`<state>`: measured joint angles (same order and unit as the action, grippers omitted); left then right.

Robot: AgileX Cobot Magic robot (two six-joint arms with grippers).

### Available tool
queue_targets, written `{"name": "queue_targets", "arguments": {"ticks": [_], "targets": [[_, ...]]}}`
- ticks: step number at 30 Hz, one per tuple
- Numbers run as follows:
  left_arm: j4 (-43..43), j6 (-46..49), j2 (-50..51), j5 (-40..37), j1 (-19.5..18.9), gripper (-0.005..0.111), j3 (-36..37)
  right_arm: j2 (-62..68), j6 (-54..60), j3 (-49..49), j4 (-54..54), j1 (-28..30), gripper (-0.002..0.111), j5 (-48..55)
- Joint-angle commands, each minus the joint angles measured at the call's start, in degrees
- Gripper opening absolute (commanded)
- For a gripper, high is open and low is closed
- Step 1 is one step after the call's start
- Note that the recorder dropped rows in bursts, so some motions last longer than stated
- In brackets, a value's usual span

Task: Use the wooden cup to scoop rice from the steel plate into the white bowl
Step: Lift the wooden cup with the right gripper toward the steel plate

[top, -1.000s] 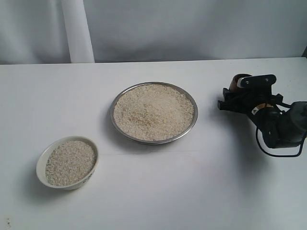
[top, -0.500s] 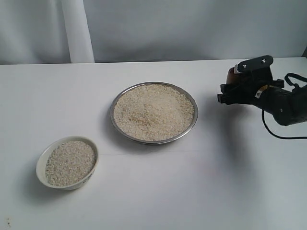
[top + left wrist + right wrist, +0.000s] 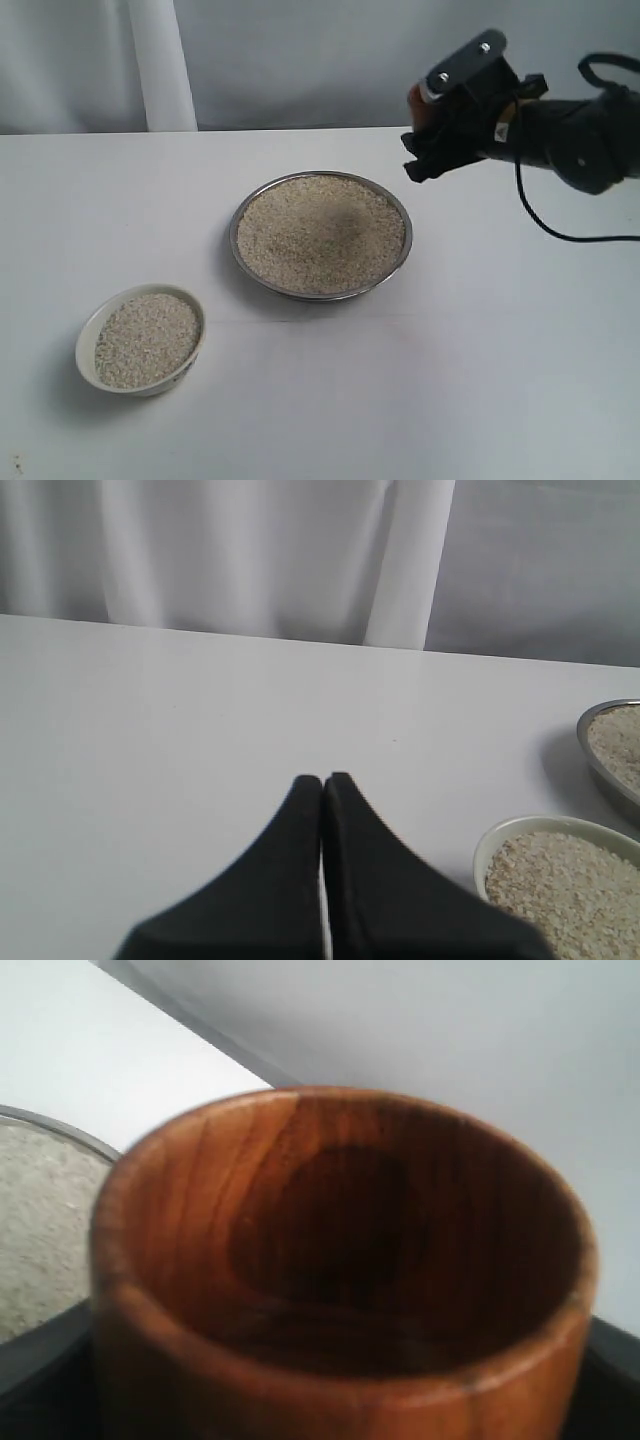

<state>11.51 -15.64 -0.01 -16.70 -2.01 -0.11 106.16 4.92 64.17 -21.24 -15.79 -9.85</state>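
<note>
The steel plate (image 3: 233, 238) sits mid-table, heaped with rice (image 3: 320, 235). The white bowl (image 3: 86, 338) stands at the front left, also full of rice (image 3: 148, 340). My right gripper (image 3: 440, 125) hangs in the air above the plate's far right rim, shut on the wooden cup (image 3: 417, 101). In the right wrist view the cup (image 3: 340, 1260) fills the picture and its dark inside holds nothing; the plate's rim (image 3: 60, 1132) shows beside it. My left gripper (image 3: 323, 780) is shut and holds nothing, near the bowl (image 3: 497, 832); the exterior view does not show it.
A white table (image 3: 450, 350) carries everything, with a pale curtain (image 3: 160, 60) behind its far edge. A black cable (image 3: 560, 232) trails from the right arm over the table's right side.
The right gripper has risen off the table at the right and swung left and farther back with the cup, tilting, to the plate's far right rim. Plate and bowl have not moved.
</note>
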Motion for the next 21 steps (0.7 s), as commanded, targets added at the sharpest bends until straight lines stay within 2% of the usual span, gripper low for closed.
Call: {"name": "queue_targets", "arguments": {"ticks": [1, 5, 12, 21], "targets": [[-0.28, -0.23, 0.01, 0.38, 0.27, 0.0, 0.11, -1.98, 5.04, 10.27, -0.69, -5.57, 0.0, 19.64], [-0.28, -0.23, 0.01, 0.38, 0.27, 0.0, 0.11, -1.63, 10.48, 20.13, -1.66, -9.85, 0.0, 32.67], [-0.28, -0.23, 0.01, 0.38, 0.27, 0.0, 0.11, 0.58, 12.02, 30.41, -13.34, -13.85, 0.0, 48.84], [-0.28, -0.23, 0.01, 0.38, 0.27, 0.0, 0.11, 8.68, 23.41, 37.68, -23.65, -18.12, 0.0, 61.12]]}}
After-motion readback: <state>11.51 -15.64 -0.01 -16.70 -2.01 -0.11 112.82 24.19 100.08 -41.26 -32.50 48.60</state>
